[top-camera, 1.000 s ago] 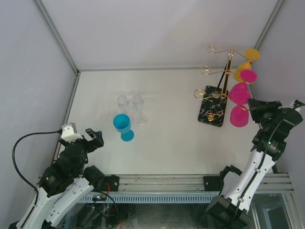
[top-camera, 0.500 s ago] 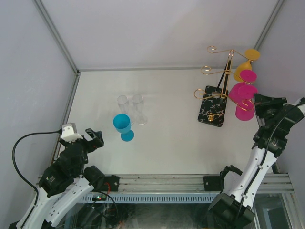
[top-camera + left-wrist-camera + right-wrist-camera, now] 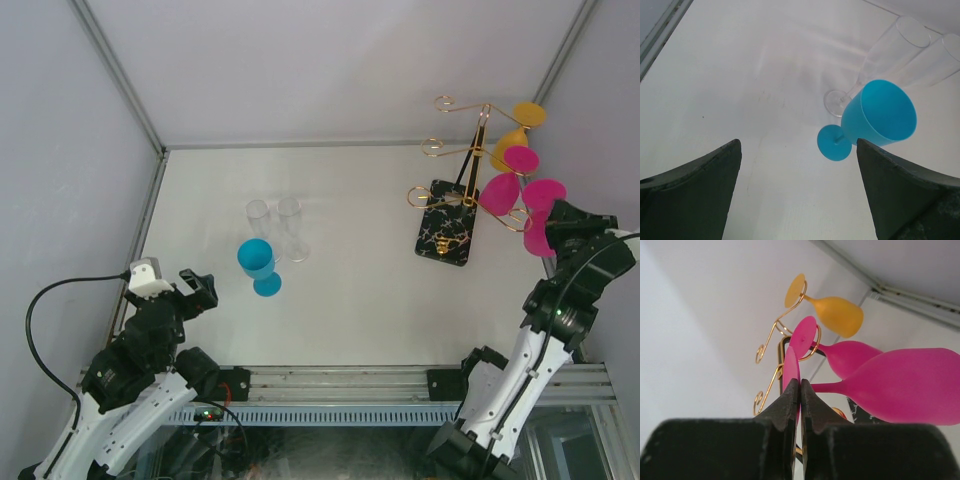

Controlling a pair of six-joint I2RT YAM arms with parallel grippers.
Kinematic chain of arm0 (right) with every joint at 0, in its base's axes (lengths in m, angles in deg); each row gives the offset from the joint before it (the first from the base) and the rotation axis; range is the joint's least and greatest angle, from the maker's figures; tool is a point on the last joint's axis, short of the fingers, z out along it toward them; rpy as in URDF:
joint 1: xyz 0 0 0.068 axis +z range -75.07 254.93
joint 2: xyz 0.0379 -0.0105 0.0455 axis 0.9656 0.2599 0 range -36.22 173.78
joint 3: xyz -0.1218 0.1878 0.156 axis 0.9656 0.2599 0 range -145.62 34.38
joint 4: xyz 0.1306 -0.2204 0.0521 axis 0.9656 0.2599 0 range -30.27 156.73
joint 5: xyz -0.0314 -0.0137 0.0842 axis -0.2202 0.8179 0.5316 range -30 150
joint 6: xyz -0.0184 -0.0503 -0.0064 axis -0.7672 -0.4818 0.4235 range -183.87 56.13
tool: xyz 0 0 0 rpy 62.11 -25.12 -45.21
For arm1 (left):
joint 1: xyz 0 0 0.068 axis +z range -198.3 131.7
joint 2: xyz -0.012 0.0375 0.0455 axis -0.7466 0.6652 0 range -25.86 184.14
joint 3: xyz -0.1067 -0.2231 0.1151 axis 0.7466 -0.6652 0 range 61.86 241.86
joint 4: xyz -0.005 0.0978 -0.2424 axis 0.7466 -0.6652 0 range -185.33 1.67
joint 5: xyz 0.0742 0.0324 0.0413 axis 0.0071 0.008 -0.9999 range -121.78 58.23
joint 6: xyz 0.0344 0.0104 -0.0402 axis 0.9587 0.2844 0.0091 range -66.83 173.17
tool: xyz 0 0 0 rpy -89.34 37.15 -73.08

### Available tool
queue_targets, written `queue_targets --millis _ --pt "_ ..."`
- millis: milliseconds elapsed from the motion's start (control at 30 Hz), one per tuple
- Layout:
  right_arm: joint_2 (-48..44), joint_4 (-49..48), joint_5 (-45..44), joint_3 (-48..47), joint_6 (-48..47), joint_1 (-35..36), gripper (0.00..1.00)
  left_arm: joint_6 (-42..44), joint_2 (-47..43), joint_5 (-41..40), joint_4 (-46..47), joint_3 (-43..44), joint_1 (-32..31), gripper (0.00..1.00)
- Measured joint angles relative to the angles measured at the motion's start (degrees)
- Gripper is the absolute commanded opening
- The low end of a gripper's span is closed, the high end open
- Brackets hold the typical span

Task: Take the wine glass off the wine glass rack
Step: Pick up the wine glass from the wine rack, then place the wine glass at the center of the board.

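The wine glass rack (image 3: pixel 446 236) stands at the back right, gold wire arms on a black marbled base. A yellow glass (image 3: pixel 514 131) and a pink glass (image 3: pixel 499 192) hang on it. My right gripper (image 3: pixel 556 214) is shut on the foot of a second pink wine glass (image 3: pixel 539 238), held just right of the rack's front loop and apparently free of it. In the right wrist view my gripper (image 3: pixel 800 383) pinches that foot edge-on and the bowl (image 3: pixel 910 385) juts right. My left gripper (image 3: pixel 199 290) is open and empty at the near left, and it also shows in the left wrist view (image 3: pixel 797 150).
A blue goblet (image 3: pixel 259 265) stands left of centre, also in the left wrist view (image 3: pixel 879 115). Two clear flutes (image 3: pixel 277 226) stand just behind it. The right wall is close beside my right arm. The enclosure frame runs along the table's back and left edges.
My right gripper has moved right with the pink glass, drawing its foot out of the rack's front loop. The left arm has not moved.
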Motion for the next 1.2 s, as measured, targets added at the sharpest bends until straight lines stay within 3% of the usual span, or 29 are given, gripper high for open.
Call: queue_targets --millis 667,1200 --pt "-14.5 22.6 -5.9 -1.2 -3.9 2.2 0.0 0.0 0.6 0.0 0.0 0.0 0.0 1.0" --pt "-8.6 30.9 11.4 -12.1 -5.9 3.1 0.0 0.0 0.8 0.0 0.0 0.0 0.0 1.0"
